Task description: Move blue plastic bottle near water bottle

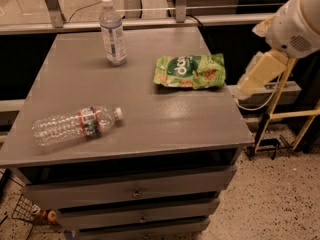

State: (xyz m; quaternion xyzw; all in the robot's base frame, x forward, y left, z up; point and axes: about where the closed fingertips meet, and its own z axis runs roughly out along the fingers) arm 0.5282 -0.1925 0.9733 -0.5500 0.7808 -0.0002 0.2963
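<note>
Grey cabinet (175,114), blue plastic bottle (113,34) upright, water bottle (75,125) lying cap-right, end effector (252,84) off right, state unclear.

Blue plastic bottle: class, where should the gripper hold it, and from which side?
Probably round the smooth labelled body of the blue bottle, in a level side grasp from the right. It stands upright at the back left of the table with open space on that side, and the gripper hangs beyond the table's right edge.
</note>
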